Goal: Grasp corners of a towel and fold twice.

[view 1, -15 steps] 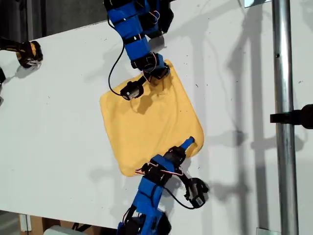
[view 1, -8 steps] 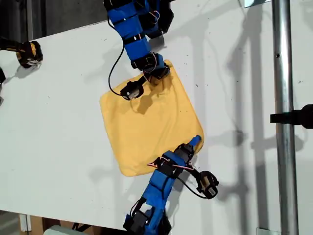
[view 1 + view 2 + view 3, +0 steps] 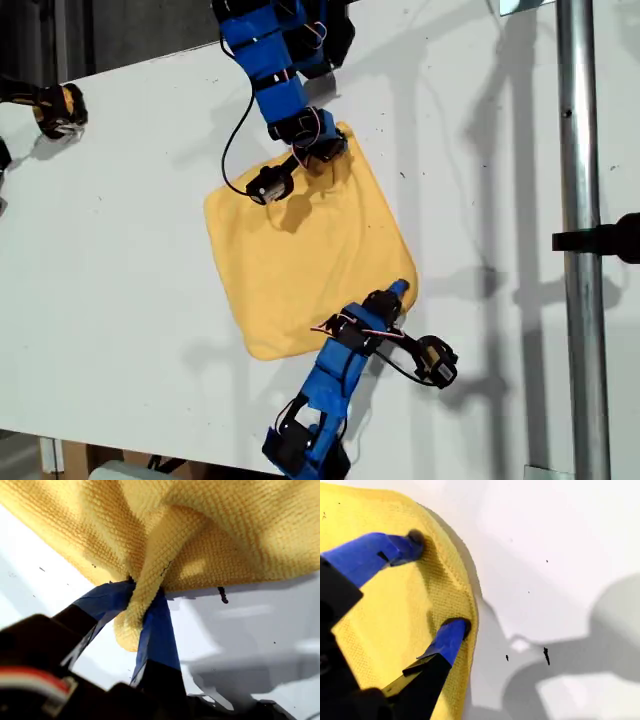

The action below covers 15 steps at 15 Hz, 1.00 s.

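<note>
With the towel (image 3: 300,240) spread flat mid-worktop (image 3: 130,250) and 1 corner (image 3: 127,630) pinched tight in my first hand (image 3: 145,597) at the exterior view's top, left to close my second hand (image 3: 436,582), spread wide astride the next corner (image 3: 462,595) along that same edge, lower in the exterior view.

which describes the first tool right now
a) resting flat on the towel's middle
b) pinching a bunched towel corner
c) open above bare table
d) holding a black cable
b: the first wrist view shows my first tool shut on a bunched corner of the towel.
</note>
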Tool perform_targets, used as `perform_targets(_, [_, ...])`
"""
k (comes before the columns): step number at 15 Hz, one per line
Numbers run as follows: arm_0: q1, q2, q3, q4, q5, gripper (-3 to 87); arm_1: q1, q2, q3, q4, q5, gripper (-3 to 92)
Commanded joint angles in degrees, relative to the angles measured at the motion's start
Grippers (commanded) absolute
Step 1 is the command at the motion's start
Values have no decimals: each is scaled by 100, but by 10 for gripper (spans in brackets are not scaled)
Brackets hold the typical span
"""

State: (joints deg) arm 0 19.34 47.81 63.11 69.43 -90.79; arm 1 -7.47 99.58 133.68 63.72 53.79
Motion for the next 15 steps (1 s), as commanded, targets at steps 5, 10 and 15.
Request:
perform_targets(5, [105,-387,-114,149,-272,-17,-18,0,-132,-62,-26,-1])
perform_targets(10, [176,-176,-932,1090,167,-17,-149,35,-229,-9,44,-1])
perform_targets(15, [132,1169,-817,1301,949,-17,-729,264,-2206,1626,123,-1])
